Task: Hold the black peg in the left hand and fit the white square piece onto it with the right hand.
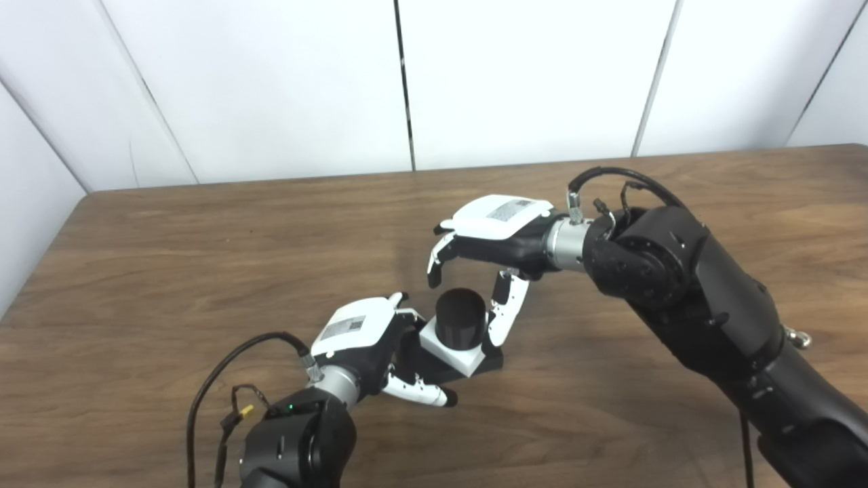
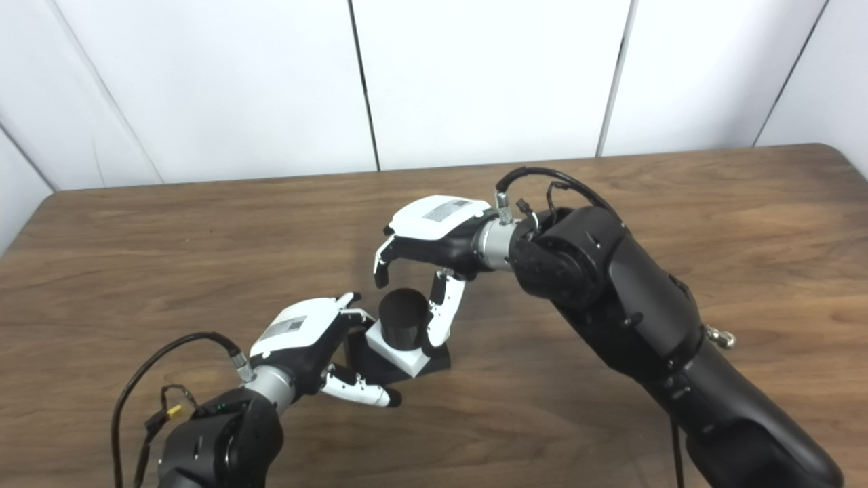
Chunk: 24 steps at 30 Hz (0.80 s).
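The black peg (image 1: 460,317) is a short upright cylinder on a black base, near the middle of the wooden table (image 1: 203,257). The white square piece (image 1: 449,354) sits around the foot of the peg, on the base. My left hand (image 1: 366,335) is at the left of the base, its thumb stretched out along the front. My right hand (image 1: 488,237) hovers just above the peg with its fingers curled apart over the top. Its thumb hangs down along the right side of the peg, close to the white piece; whether they touch is unclear. It holds nothing.
The table's far edge meets white wall panels (image 1: 407,81). Bare wood lies to the left and behind the hands. My right forearm (image 1: 712,318) crosses the table's right front part.
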### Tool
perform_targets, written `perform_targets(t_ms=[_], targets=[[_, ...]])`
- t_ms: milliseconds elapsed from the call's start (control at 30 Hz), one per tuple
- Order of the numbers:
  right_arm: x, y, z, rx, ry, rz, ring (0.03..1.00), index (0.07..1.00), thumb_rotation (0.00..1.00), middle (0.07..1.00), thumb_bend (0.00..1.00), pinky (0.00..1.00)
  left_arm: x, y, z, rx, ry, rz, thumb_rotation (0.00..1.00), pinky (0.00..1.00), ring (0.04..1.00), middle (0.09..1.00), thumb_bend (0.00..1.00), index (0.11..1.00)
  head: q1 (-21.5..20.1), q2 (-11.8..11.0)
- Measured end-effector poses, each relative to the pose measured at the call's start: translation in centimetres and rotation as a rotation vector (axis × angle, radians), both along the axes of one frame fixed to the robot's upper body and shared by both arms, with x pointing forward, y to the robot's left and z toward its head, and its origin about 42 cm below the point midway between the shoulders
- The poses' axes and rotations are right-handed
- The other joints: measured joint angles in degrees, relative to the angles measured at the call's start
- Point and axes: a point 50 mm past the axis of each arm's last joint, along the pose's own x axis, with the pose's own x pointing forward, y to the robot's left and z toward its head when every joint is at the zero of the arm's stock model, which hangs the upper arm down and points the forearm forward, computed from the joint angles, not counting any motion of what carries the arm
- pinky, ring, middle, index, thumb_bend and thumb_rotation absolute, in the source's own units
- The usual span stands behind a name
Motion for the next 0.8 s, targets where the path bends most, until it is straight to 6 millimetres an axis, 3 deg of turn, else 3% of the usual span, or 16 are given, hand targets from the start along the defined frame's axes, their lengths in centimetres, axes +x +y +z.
perform_targets(t_ms=[133, 433, 633, 800], targets=[[0.0, -0.1, 0.0, -0.003, -0.001, -0.002, 0.979, 0.727, 0.34, 0.854, 1.00, 1.00, -0.3, 0.0, -0.2, -0.009, -0.017, 0.008, 0.39, 1.00, 1.000, 0.991, 1.00, 1.000, 0.53, -0.18], [0.0, -0.3, -0.1, -0.007, 0.000, -0.007, 0.974, 0.733, 0.32, 0.855, 1.00, 1.00, 0.4, 1.0, 0.3, -0.027, -0.037, 0.058, 0.39, 1.00, 0.999, 0.934, 1.00, 0.893, 1.23, -0.62], [0.1, -0.6, -0.1, -0.014, -0.004, -0.009, 0.975, 0.742, 0.31, 0.856, 1.00, 1.00, 1.1, 1.9, 2.6, -0.050, -0.091, 0.080, 0.38, 1.00, 1.000, 0.947, 1.00, 0.920, 1.76, -0.62], [0.1, -0.8, 0.0, -0.012, -0.004, -0.013, 0.978, 0.743, 0.31, 0.859, 1.00, 1.00, 1.2, 1.8, 2.9, -0.070, -0.084, 0.086, 0.39, 1.00, 1.000, 0.944, 1.00, 0.924, 1.76, -0.62]])
